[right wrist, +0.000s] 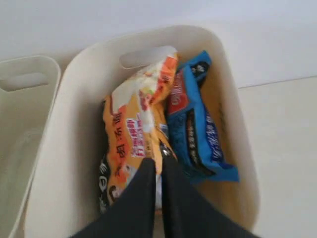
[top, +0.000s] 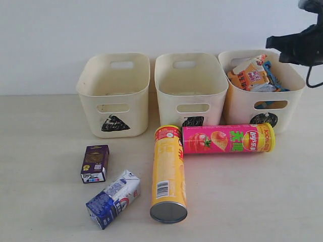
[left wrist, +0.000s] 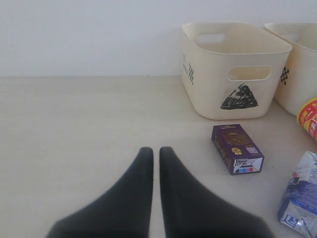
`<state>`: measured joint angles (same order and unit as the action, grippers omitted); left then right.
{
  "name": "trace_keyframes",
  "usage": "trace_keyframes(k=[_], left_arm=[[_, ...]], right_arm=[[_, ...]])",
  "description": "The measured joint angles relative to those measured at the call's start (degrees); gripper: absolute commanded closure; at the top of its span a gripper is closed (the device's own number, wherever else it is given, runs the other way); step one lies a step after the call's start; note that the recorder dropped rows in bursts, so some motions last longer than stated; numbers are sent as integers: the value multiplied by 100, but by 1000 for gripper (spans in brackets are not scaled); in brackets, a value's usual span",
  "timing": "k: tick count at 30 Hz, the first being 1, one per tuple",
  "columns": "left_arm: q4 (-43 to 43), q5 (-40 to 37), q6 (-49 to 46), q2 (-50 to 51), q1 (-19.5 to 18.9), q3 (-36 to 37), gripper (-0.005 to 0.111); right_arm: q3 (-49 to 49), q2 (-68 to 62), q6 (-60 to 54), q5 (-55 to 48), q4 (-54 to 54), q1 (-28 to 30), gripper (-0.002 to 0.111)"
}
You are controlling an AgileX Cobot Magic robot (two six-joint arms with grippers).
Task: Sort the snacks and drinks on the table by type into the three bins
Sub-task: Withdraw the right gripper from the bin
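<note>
While above the circle bin [top: 242,108], right gripper [right wrist: 159,159] tight together, left gripper [left wrist: 155,149] likewise; pink can [top: 227,138] flat before that bin.

pale table [top: 40,201] bears three bins [top: 169,107], two chip cans [top: 167,176], two cartons [top: 95,163].

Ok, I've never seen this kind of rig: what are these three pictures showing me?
A two-armed robot at a table. One picture is from an outside camera; the other two look out from each wrist, the black prongs being gripper fingers. The left gripper and right gripper are both closed, nothing visibly held. Three cream bins: triangle bin and middle bin empty, circle bin holding an orange bag and blue bag. Lying loose: yellow chip can, pink chip can, purple carton, blue-and-white carton.
</note>
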<state>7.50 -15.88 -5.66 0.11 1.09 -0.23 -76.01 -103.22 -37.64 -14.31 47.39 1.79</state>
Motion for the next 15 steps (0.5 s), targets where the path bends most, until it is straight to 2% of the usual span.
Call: trace_keyframes(k=[3, 6, 8, 9, 11, 13, 15], left_arm=[[0, 0, 0, 0, 0, 0, 103], [0, 0, 0, 0, 0, 0, 103], [0, 0, 0, 0, 0, 0, 103], [0, 0, 0, 0, 0, 0, 103], [0, 0, 0, 0, 0, 0, 103], [0, 0, 0, 0, 0, 0, 103], [0, 0, 0, 0, 0, 0, 103]], right_arm=[[1039, 783, 238, 880, 155, -7, 108], [2445, 1827, 908, 2779, 293, -315, 108], [3246, 2325, 1867, 3968, -325, -619, 108], [3717, 2576, 2713, 4573, -980, -739, 108], [4314, 2882, 3900, 5151, -2333, -814, 108], [4867, 3188, 4592, 5328, -3041, -816, 108], [5358, 3442, 4798, 5342, -3196, -816, 108]])
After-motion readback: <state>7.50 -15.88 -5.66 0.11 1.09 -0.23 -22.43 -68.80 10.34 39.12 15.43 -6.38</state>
